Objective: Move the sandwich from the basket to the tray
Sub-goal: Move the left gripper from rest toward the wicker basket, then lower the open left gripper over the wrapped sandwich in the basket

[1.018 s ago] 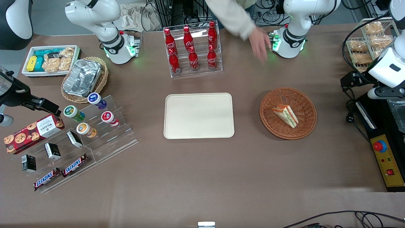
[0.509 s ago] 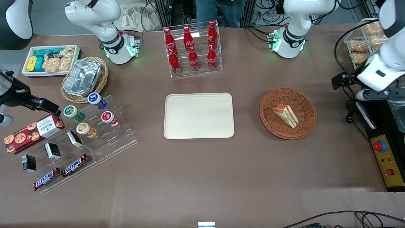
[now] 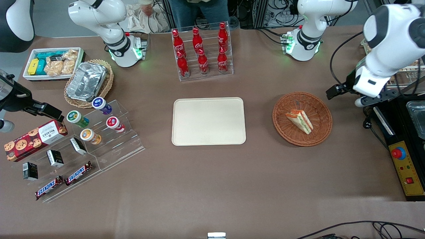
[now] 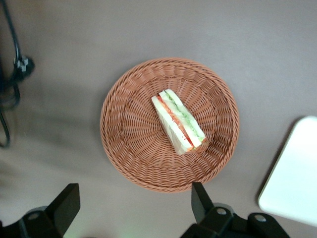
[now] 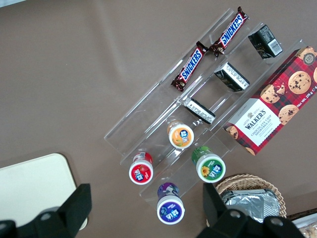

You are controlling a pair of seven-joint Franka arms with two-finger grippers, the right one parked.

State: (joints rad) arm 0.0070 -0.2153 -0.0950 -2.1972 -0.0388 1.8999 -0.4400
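Observation:
The sandwich (image 3: 299, 121), a pale wedge with green, red and orange layers, lies in the round reddish-brown basket (image 3: 318, 106) toward the working arm's end of the table. The cream tray (image 3: 208, 121) lies flat beside the basket, mid-table, with nothing on it. My left gripper (image 3: 361, 99) hangs high above the table just off the basket's rim, open and holding nothing. In the left wrist view the sandwich (image 4: 178, 121) lies in the basket (image 4: 129, 134), the gripper (image 4: 132, 203) is spread wide, and a tray corner (image 4: 297, 173) shows.
A rack of red cola bottles (image 3: 201, 53) stands farther from the camera than the tray. A black control box with a red button (image 3: 403, 159) and cables (image 4: 12, 64) lie beside the basket. Clear steps with cups and snack bars (image 3: 86, 136) stand toward the parked arm's end.
My left arm has swung in toward the basket, and its gripper now hangs high above the table beside the basket. A person's hand near the arm's base has withdrawn from the table.

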